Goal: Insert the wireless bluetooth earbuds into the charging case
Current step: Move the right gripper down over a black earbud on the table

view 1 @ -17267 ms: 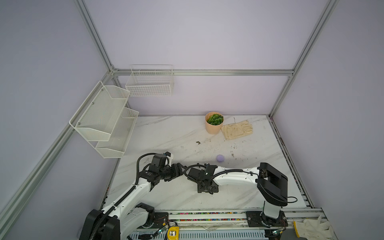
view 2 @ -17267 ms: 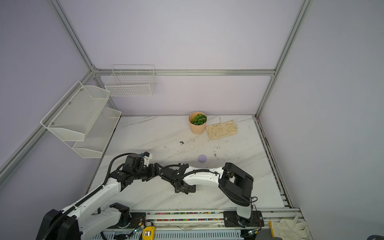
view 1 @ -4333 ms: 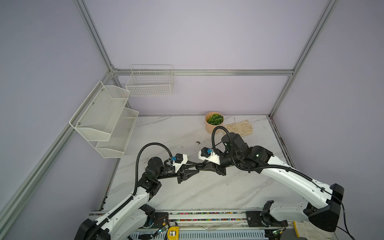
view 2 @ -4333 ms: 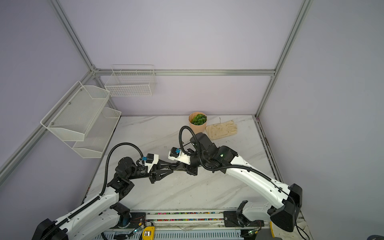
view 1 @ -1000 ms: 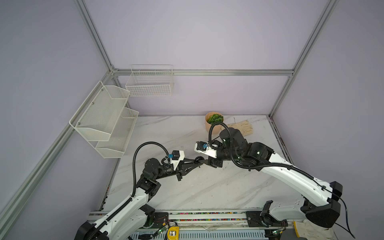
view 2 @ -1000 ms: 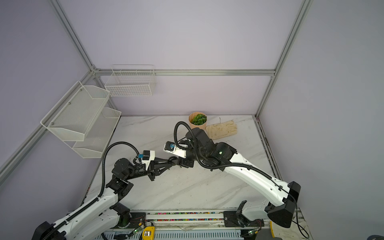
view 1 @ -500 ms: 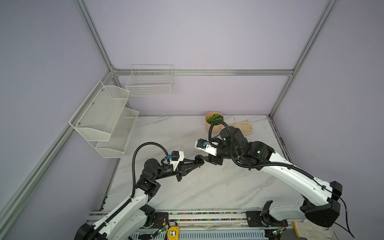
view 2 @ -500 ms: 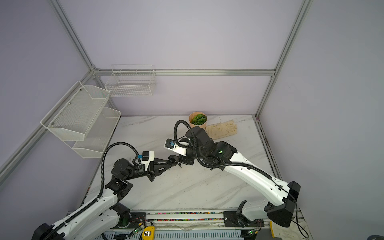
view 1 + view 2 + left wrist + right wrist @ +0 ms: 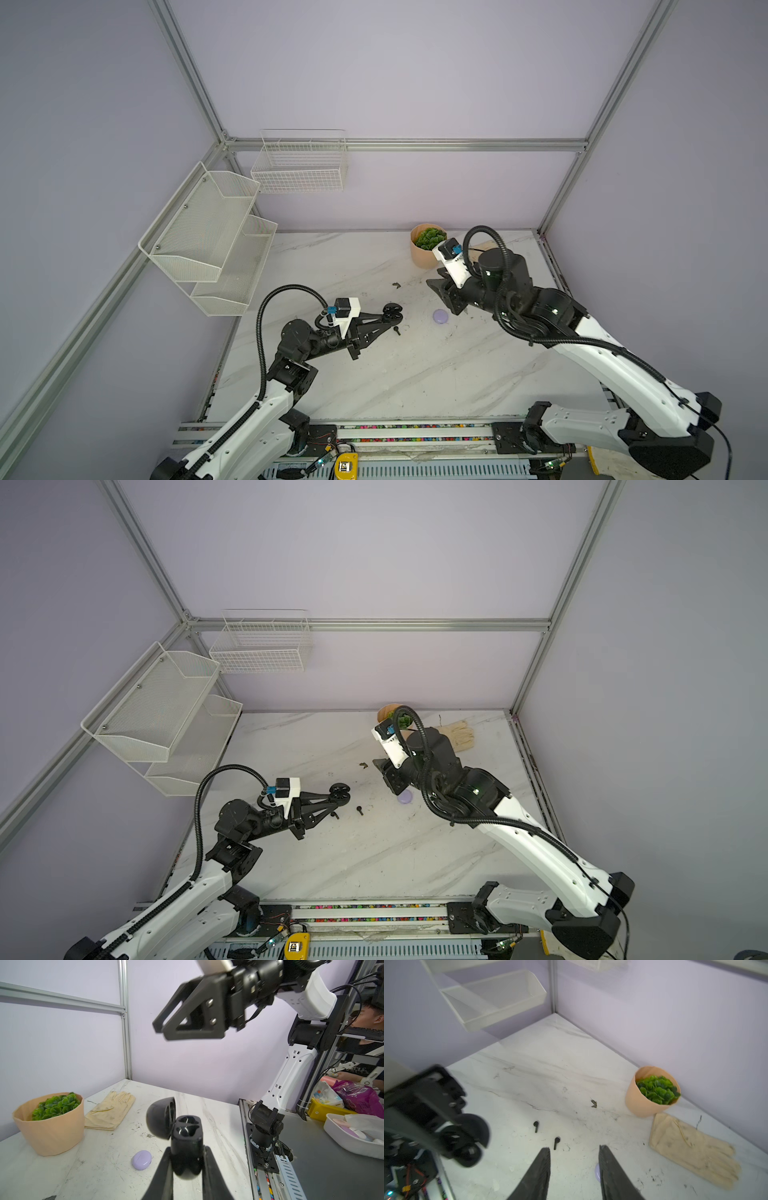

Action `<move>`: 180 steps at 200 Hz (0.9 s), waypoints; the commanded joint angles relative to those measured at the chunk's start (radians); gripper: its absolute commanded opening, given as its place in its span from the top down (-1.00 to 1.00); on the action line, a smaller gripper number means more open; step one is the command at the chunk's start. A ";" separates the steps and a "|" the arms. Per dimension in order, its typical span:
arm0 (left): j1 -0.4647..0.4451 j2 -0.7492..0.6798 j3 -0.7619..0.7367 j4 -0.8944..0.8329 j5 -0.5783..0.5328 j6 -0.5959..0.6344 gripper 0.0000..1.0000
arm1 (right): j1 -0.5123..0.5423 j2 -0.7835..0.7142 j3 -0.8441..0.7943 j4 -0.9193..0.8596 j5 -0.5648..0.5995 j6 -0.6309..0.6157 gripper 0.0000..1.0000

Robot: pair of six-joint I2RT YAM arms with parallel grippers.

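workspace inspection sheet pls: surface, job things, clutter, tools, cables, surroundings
surface: white marble table, scuffed and speckled with dirt
job's things: black case with lid open, both wells look empty; two black earbuds loose on the table; lilac case closed on the table
clutter: plant pot, glove, dark scrap
grippers: left tool shut on black case; right tool open, empty, raised above the table
cables: black hose loops on both arms, no snag seen
surroundings: mesh shelves, wire basket, person beyond the frame
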 commanded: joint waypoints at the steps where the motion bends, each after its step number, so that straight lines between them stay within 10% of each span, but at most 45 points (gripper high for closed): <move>1: 0.040 -0.047 -0.036 0.046 0.031 -0.047 1.00 | -0.072 0.194 -0.043 0.089 -0.092 0.107 0.26; 57: 0.080 -0.114 -0.062 0.051 0.071 -0.099 1.00 | -0.081 0.622 0.085 0.204 -0.382 0.077 0.23; 180: 0.080 -0.202 -0.089 0.050 0.065 -0.141 1.00 | 0.114 0.936 0.318 0.057 -0.275 0.039 0.20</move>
